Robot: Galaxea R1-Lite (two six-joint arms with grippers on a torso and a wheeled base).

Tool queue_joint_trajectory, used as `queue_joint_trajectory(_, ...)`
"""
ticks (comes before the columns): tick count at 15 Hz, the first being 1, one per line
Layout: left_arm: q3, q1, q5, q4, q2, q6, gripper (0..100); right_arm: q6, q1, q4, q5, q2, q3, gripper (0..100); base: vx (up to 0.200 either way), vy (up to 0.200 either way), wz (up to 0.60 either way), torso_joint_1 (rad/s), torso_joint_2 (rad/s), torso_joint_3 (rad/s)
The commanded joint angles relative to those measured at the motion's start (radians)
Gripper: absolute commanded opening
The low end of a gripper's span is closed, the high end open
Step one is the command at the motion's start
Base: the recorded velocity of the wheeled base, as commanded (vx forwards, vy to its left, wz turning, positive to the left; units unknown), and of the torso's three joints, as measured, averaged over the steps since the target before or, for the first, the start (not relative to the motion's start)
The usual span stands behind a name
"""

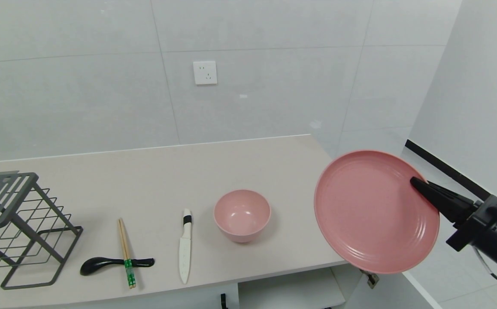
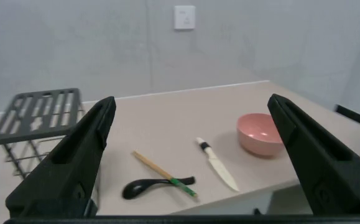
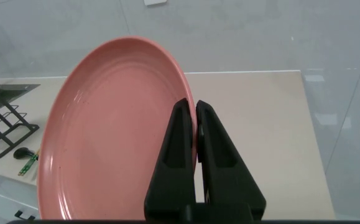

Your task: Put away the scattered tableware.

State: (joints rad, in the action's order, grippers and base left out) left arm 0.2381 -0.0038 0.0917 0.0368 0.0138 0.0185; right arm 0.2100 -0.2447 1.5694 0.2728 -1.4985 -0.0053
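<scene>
My right claw [image 1: 415, 182] is clamped on the rim of the pink plate [image 1: 373, 214], one finger on the plate's face and the other behind it; in the right wrist view the two fingers [image 3: 181, 134] press together over the edge of the plate [image 3: 105, 124]. I hold the plate in the air at the right end of the counter [image 1: 167, 171]. It is tilted steeply, with its ringed face turned up and toward my head, and it hangs partly over the counter's front right corner.

My left claw [image 2: 192, 102] hangs above the counter with its fingers [image 2: 74, 162] wide apart, and the tableware lies in view between them.

The pink bowl [image 1: 242, 214] stands upright on the counter, near the front edge and left of the plate. Just left of the bowl lies a white knife [image 1: 185, 246] with a dark band on its handle and its blade pointing to the front edge. Farther left a pair of chopsticks [image 1: 126, 253] lies across the handle of a black spoon [image 1: 102, 264], touching it, green ends toward the front. At the counter's left end stands a dark wire rack [image 1: 12, 223] with a slatted top, apart from the spoon.

A white socket [image 1: 204, 72] sits on the tiled wall behind the counter.
</scene>
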Motion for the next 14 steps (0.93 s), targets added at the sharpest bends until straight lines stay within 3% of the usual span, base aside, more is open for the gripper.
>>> queue_joint_trajectory(1,0.078,-0.059,0.045,-0.049,0.109,-0.052,100,0.000,0.001,0.001,0.000,-0.002,0.001,0,0.000,0.000,0.00,0.000,0.00,0.000)
queue_joint_trajectory(3,0.087,-0.077,0.080,-0.038,0.224,-0.094,100,0.000,0.001,0.001,0.000,-0.002,0.001,0,0.000,0.000,0.00,0.000,0.00,0.000)
queue_joint_trajectory(4,0.098,-0.085,0.102,-0.032,0.305,-0.135,100,-0.001,-0.001,0.001,0.000,-0.002,0.001,0,0.000,0.000,0.00,0.000,0.00,0.000)
queue_joint_trajectory(5,0.119,-0.084,0.120,-0.032,0.376,-0.157,100,-0.004,-0.001,-0.014,0.000,0.000,0.001,0,0.000,0.000,0.00,0.000,0.00,0.000)
queue_joint_trajectory(11,0.147,-0.085,0.151,-0.031,0.520,-0.158,100,-0.004,-0.002,-0.015,0.000,0.000,0.001,0,0.000,0.000,0.00,0.000,0.00,0.000)
queue_joint_trajectory(14,0.184,-0.085,0.166,0.166,0.769,-0.158,100,-0.003,-0.002,-0.015,0.000,0.000,0.001,0,0.000,0.000,0.00,0.000,0.00,0.000)
